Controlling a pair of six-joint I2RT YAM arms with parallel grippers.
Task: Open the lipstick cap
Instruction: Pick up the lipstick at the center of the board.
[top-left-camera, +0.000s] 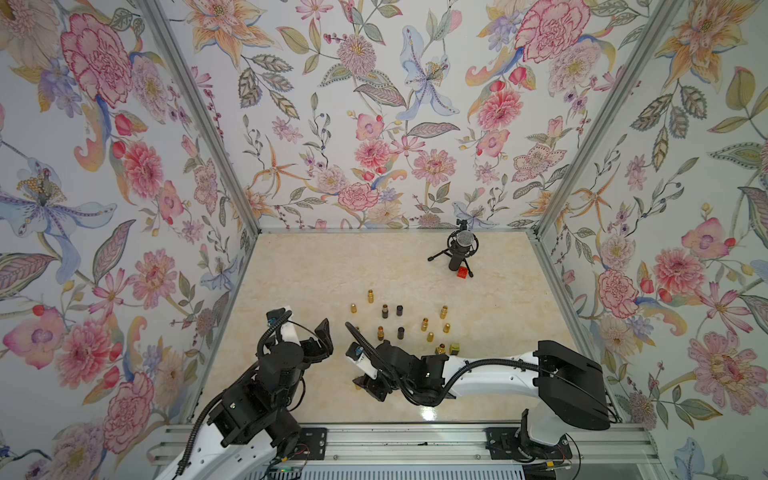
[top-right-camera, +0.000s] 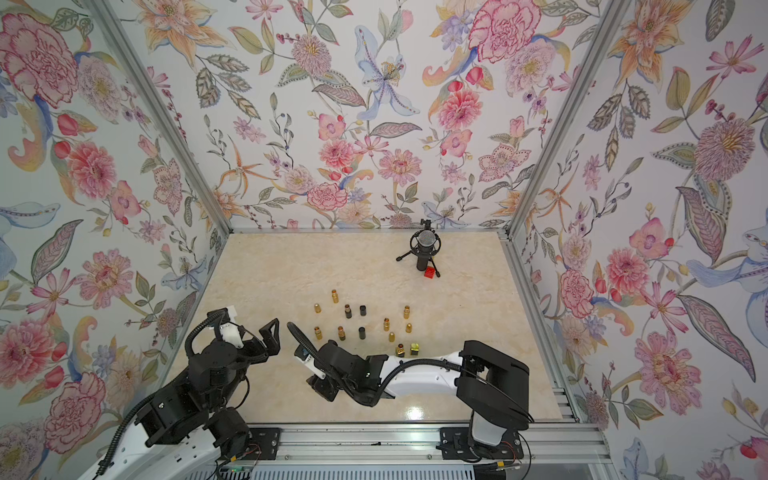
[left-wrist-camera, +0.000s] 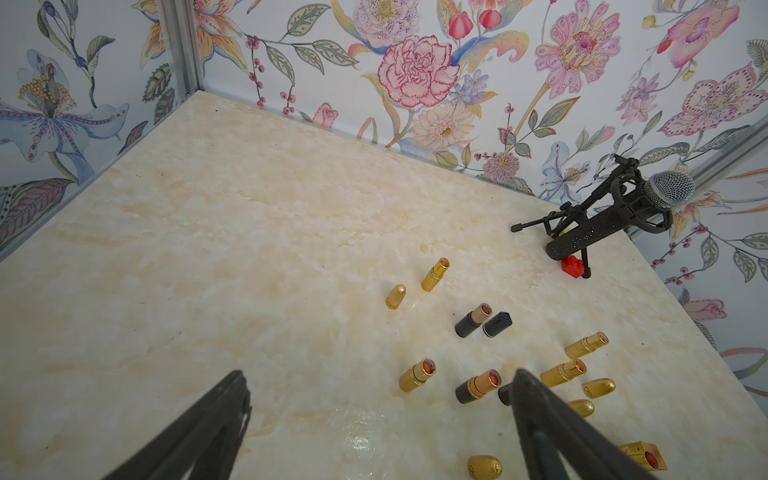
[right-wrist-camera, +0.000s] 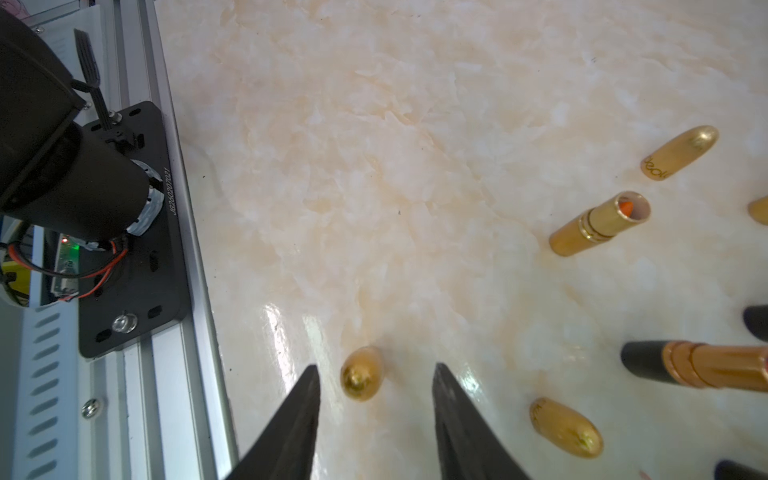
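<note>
1. Right wrist view: the right gripper (right-wrist-camera: 375, 368) has its tapered matte-black fingers (right-wrist-camera: 291, 424) partly apart, gripping nothing. A glossy gold, bullet-shaped cap (right-wrist-camera: 360, 374) stands on the cream marbled table (right-wrist-camera: 374, 166) between their tips, touching neither.
2. The left gripper (left-wrist-camera: 378, 386) is spread wide and empty above the table.
3. Farther out, uncapped gold lipsticks (left-wrist-camera: 417, 375) and black lipsticks (left-wrist-camera: 472, 320) stand as short cylinders, with rounded loose caps (left-wrist-camera: 395, 296) among them.
4. Farthest, a mesh-headed black microphone (left-wrist-camera: 602, 228) sits on a tripod (left-wrist-camera: 540, 222), a red block (left-wrist-camera: 573, 266) at its foot.
</note>
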